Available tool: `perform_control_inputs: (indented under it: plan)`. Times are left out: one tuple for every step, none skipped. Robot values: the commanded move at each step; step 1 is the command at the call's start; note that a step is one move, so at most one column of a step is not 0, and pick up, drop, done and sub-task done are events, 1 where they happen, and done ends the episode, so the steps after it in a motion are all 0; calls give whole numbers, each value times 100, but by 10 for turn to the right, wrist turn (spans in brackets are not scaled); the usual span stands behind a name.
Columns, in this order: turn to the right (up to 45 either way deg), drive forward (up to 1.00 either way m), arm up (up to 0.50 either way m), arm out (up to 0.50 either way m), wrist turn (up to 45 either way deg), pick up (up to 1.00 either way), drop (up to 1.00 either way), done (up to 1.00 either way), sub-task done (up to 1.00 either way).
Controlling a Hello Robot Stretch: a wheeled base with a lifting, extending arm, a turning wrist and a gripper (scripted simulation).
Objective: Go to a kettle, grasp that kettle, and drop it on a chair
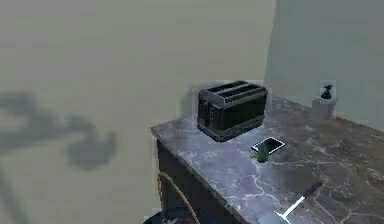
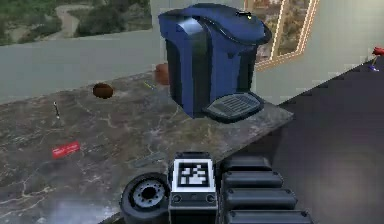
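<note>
Kettle not yet grasped, we risked striking the coffee machine (image 2: 213,60) at one o'clock by extending the arm (image 2: 246,196); the gripper (image 2: 149,197) hid its spread and load from us.

Soft, even, rather dim light.
Grey shadows lie on the pale wall (image 1: 110,60) at the forward view's left; the toaster (image 1: 232,110) has a dark front. The blue coffee maker (image 2: 212,55) shows soft highlights above an evenly lit counter (image 2: 90,125).
</note>
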Motion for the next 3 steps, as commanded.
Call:
perform_control_inputs:
  plan:
    - [450, 0, 0, 0, 0, 0, 0, 0, 0]
    - [450, 0, 0, 0, 0, 0, 0, 0, 0]
    - [450, 0, 0, 0, 0, 0, 0, 0, 0]
